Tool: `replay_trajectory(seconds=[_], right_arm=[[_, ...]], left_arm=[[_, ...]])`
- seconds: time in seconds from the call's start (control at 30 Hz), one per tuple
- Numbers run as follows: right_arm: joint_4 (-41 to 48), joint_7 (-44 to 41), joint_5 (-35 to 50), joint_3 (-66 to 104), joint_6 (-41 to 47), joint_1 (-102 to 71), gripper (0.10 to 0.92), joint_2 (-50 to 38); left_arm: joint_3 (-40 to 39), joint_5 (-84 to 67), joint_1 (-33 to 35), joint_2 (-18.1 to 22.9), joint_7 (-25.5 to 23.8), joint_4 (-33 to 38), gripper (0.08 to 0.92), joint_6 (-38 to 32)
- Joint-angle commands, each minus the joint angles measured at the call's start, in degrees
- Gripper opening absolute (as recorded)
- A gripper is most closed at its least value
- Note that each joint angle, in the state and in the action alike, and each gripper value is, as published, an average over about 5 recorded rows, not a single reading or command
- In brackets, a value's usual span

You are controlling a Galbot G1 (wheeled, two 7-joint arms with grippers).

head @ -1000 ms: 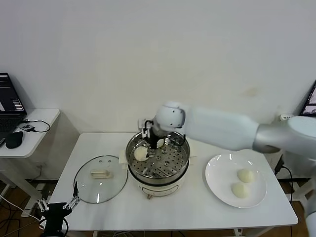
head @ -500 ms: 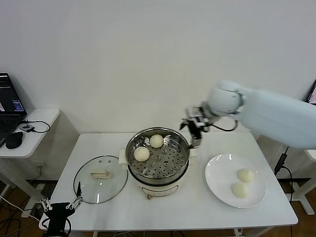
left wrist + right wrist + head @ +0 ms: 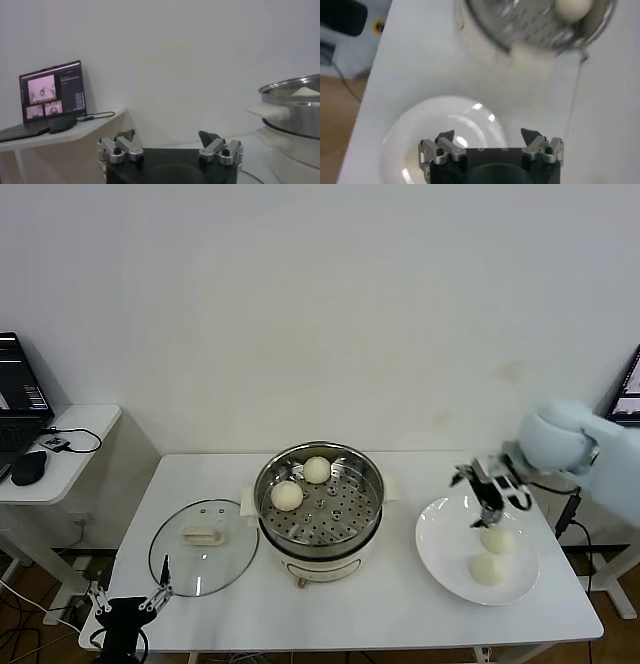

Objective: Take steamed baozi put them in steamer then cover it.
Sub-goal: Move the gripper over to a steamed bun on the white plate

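Baozi number three (image 3: 497,539) sits on the white plate (image 3: 440,549), off to the right of the right gripper (image 3: 487,500). That gripper hangs over the far side of the plate with its jaws spread wide and nothing in them. The bun is well below and a bit toward the robot from the claw, so the next move looks like a longer way down, on to the right and toward the robot. The last bun (image 3: 485,569) lies next to it, nearer the robot. Two buns (image 3: 287,496) already rest in the steamer (image 3: 368,514). The glass lid (image 3: 200,547) lies flat on the table beside the steamer. The left gripper (image 3: 169,145) waits low, off the table's near left corner, jaws apart, far from the plate.
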State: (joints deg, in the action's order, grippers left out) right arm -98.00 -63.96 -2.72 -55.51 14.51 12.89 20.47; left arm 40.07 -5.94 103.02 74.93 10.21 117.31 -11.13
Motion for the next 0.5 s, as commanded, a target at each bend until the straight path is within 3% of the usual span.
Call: replay_trajectory(seconds=[0.03,0.5], right_arm=[[-1.37,-0.20,-8.34,14.94,-1.89,-22.24,0.823,-7.12],[4.04,2.90,-12.65,26.05,-2.73,-35.83,0.823,-1.49]], left_arm=[[-0.07,0.35,0.21,0.01,0.03,-0.02,0.823,-0.08],[0.44,0.97,0.90,0.40,0.01,0.05,0.823,-0.01]])
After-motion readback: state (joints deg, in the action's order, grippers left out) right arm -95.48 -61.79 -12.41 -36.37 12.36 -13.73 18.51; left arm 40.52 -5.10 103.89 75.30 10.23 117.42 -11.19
